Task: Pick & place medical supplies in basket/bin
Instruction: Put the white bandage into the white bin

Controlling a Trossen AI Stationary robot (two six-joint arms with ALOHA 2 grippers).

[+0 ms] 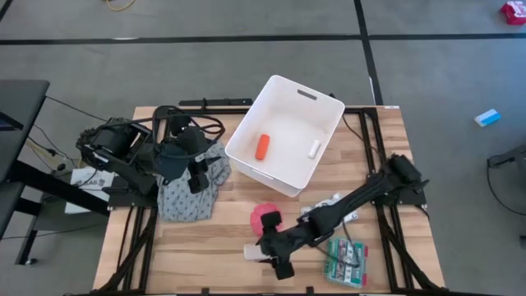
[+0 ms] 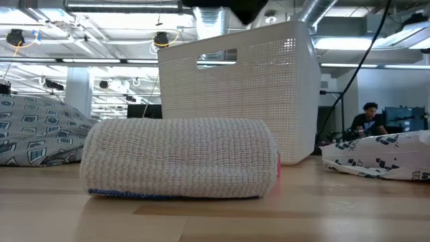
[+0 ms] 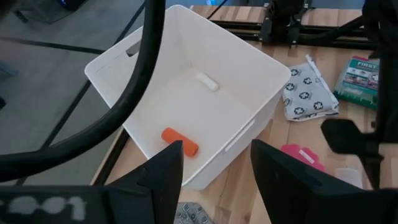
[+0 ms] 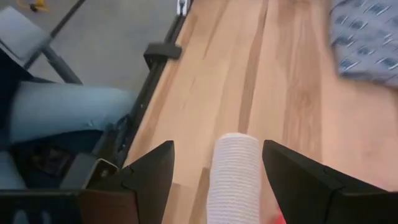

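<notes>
The beige gauze roll (image 4: 235, 177) lies on its side on the wood near the table's near edge (image 1: 256, 253), filling the low view (image 2: 178, 158). My right gripper (image 4: 217, 180) is open, its fingers still well above the roll. The white tub (image 1: 283, 136) holds the orange cylinder (image 1: 261, 146) and the white tube (image 1: 314, 149). The pink disc (image 1: 265, 215), spotted packet (image 1: 329, 205) and green-red box (image 1: 345, 261) lie on the table. My left gripper (image 3: 214, 168) is open above the grey cloth (image 1: 193, 189).
The grey patterned cloth lies left of the tub. The right arm (image 1: 362, 193) stretches across the table's right near part, over the packet. A person's leg in jeans (image 4: 62, 112) shows beyond the table's edge; another person (image 2: 368, 117) sits far off in the room.
</notes>
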